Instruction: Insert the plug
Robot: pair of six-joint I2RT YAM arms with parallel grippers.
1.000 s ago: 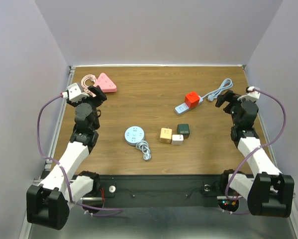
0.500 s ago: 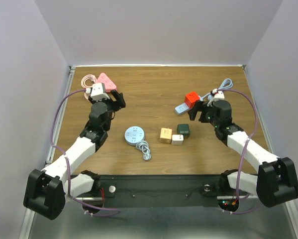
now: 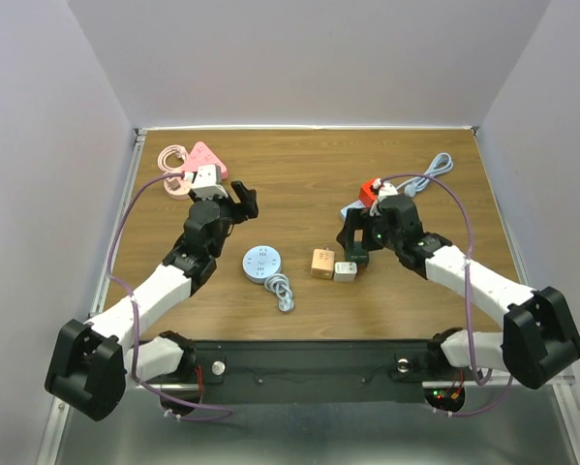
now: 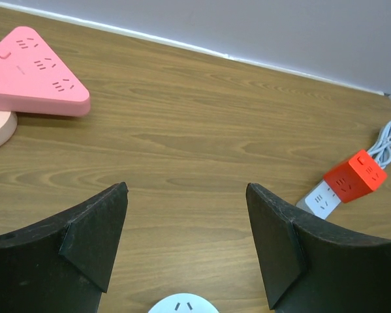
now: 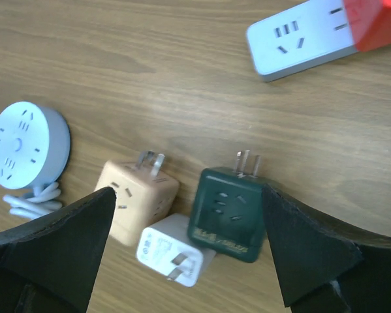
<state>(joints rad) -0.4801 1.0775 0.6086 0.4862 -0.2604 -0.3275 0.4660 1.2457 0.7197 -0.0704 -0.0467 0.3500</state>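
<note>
Wood-grain tabletop (image 3: 299, 174), pale walls (image 3: 299, 68) all round. The left gripper (image 4: 185, 195) gapes wide, swung in from the left edge. The right gripper (image 5: 187, 192) is wide too — moved in over the green plug (image 5: 228, 215), centre-right.

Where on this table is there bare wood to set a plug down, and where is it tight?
Widest bare patch: back middle, between the pink strip and the red cube. Tight: beige cube, white plug and green adapter huddle near the round socket.
</note>
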